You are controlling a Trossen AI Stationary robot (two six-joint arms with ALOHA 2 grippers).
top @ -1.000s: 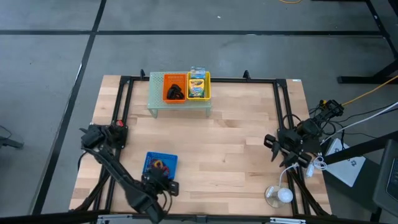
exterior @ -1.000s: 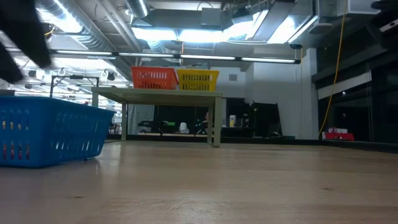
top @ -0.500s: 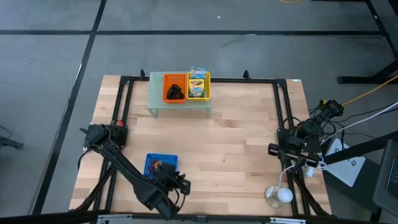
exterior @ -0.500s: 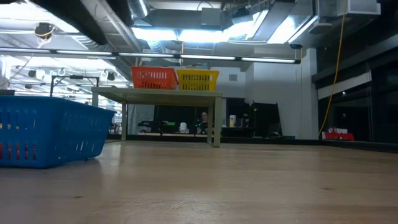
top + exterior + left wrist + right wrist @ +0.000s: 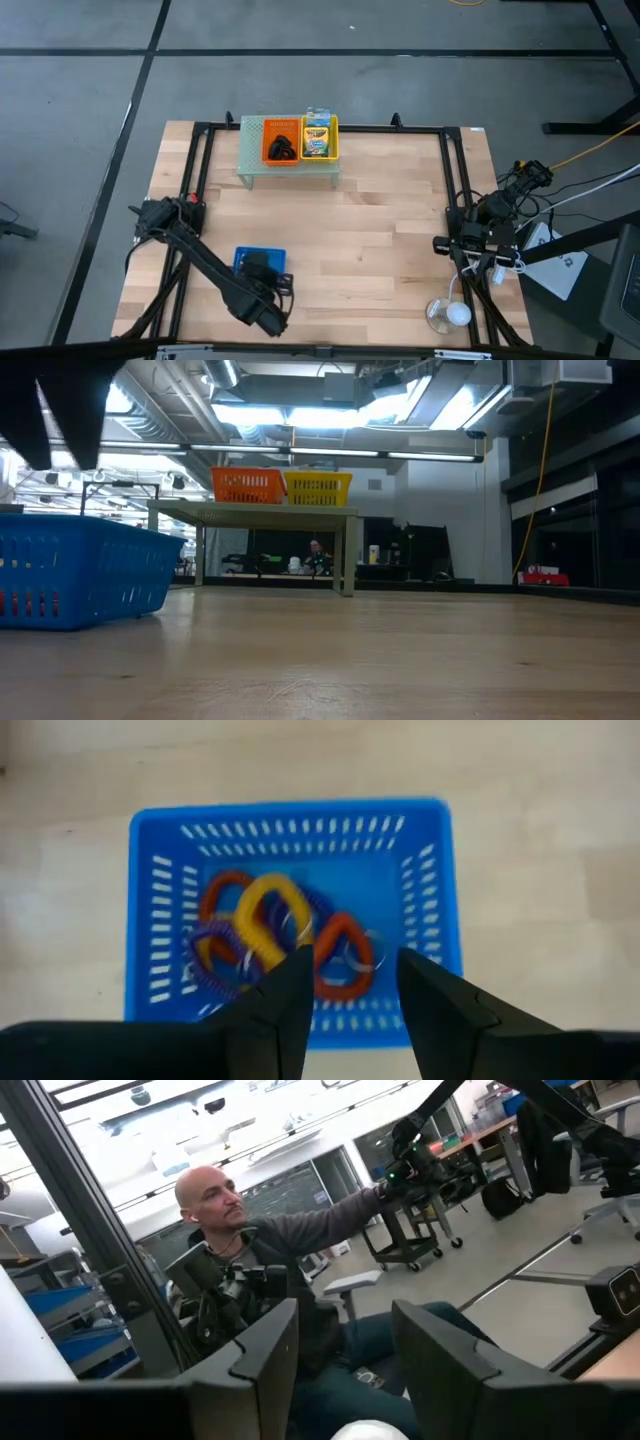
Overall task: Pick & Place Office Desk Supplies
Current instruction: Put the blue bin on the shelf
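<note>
A blue basket stands on the table near the front left, with orange, yellow and purple coil rings lying in it. My left gripper hangs open above the basket's near side, pointing steeply down, with nothing between its fingers. On the pale green mesh riser at the back, an orange basket holds black clips and a yellow one holds crayon boxes. My right gripper waits open at the table's right edge, facing the room.
Black frame rails run along the table's left, far and right sides. A white round object with a cord lies at the front right. Beyond the table a person sits working control arms. Bare wood lies between the blue basket and the riser.
My left gripper has swung a little toward the table's back, risen, and tipped to point more steeply down over the blue basket. The right gripper has turned at the wrist without leaving its place. The rings lie where they were.
</note>
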